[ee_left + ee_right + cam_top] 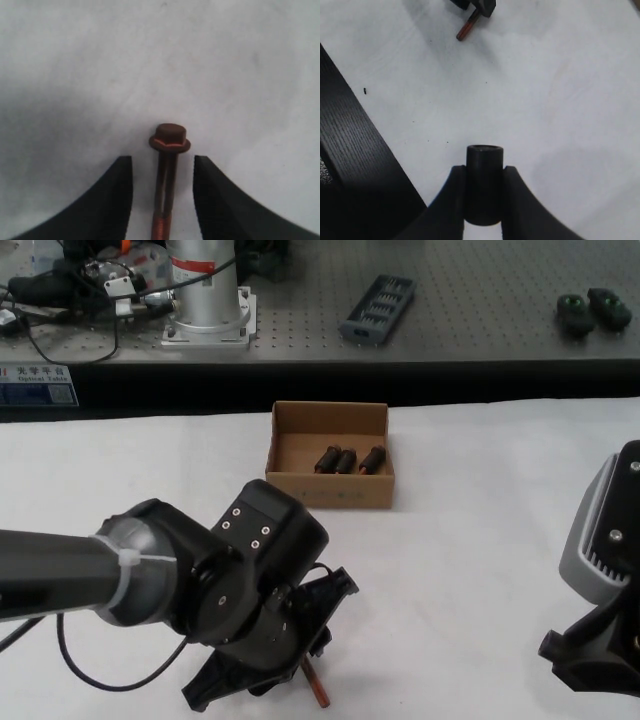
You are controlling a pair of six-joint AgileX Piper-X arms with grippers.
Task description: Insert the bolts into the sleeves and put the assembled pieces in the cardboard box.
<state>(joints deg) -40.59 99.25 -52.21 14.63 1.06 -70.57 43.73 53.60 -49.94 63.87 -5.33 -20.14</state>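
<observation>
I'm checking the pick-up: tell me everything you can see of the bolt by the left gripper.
The bolt is coppery-brown metal with a flanged hexagonal head, a shank and redder thread at its end. It lies between the left gripper's open jaws, a gap on each side, over the white sheet. Whether it rests on the sheet cannot be told.

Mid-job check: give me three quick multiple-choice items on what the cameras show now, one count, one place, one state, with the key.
1. How many assembled pieces lie in the cardboard box? A one; B three; C five.
2. Where is the reddish bolt? A between the fingers of the left gripper; B inside the box; C on the grey bench behind.
3. The right gripper is: A open and empty; B shut on a bolt; C shut on a sleeve.

Key: 1 B, three dark pieces lie side by side; 2 A, the left wrist view shows it there, a gap each side; 3 C, both fingers press the sleeve's sides.
</observation>
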